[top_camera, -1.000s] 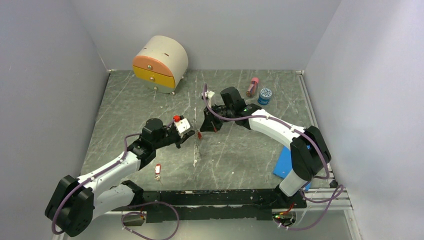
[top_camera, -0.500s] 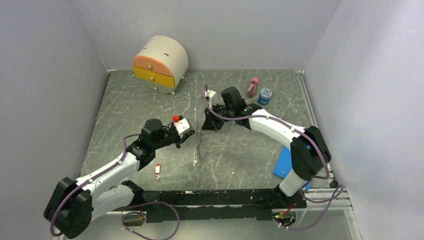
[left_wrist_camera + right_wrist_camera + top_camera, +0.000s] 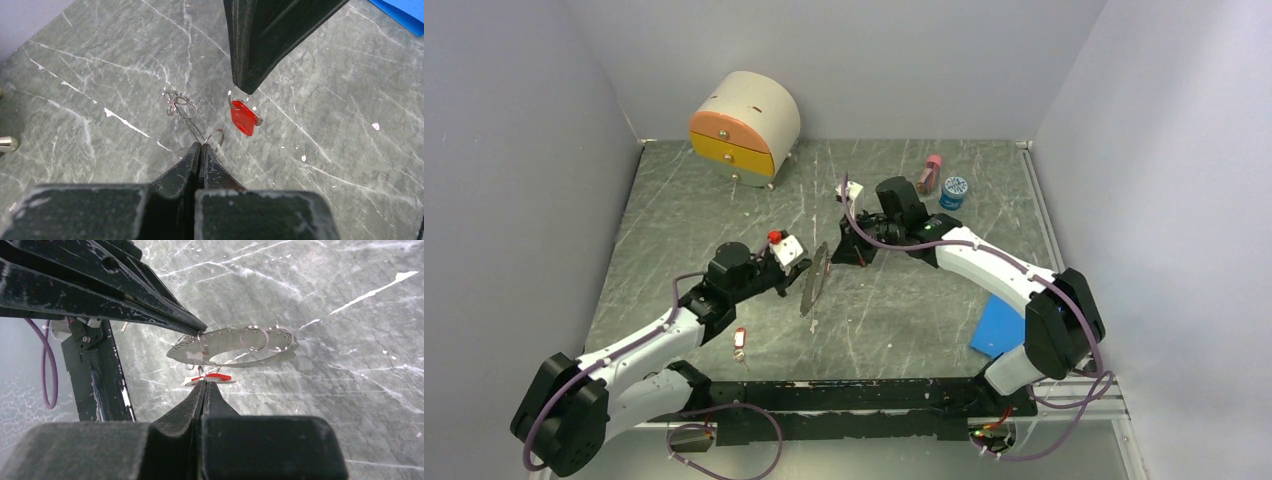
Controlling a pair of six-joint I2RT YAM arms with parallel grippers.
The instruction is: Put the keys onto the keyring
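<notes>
Keyring (image 3: 816,278): mid-table, tilted, its edge pinched in the fully closed left gripper (image 3: 801,276). Red-tagged key (image 3: 244,118): hanging just right of the keyring, its small loop clamped in the closed right gripper (image 3: 204,384). Second key (image 3: 740,341): flat on the table (image 3: 904,310), near left, well apart.

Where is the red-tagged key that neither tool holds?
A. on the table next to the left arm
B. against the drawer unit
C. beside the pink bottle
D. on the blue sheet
A: the loose key lies on the table next to the left arm, while the right tool grips the other red-tagged key.
</notes>
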